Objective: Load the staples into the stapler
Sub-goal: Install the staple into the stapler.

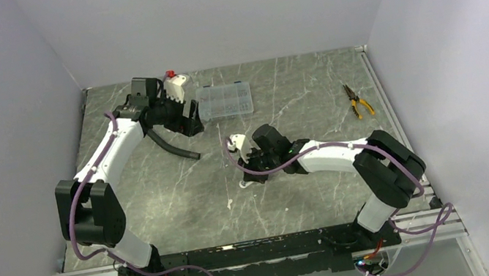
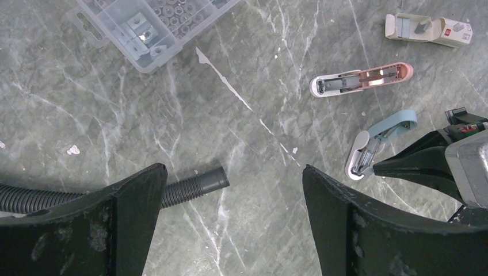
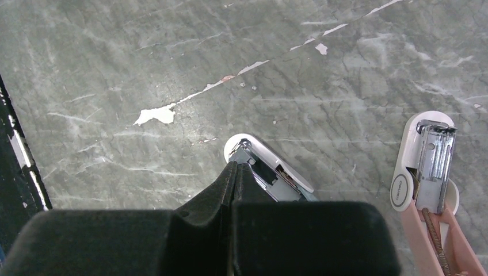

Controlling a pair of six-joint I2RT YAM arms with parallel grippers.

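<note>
Presently: right claw (image 3: 235, 167) pinched shut, tips at the open blue stapler (image 3: 270, 172) magazine.
Pink stapler (image 3: 429, 172), also open, lies just right of that claw. Cannot tell whether staples sit between the tips. Left claw (image 2: 232, 190) spread wide, corrugated hose (image 2: 190, 188) below.

Closed right pincer (image 3: 235, 168) at stapler (image 3: 275, 171) nose
</note>
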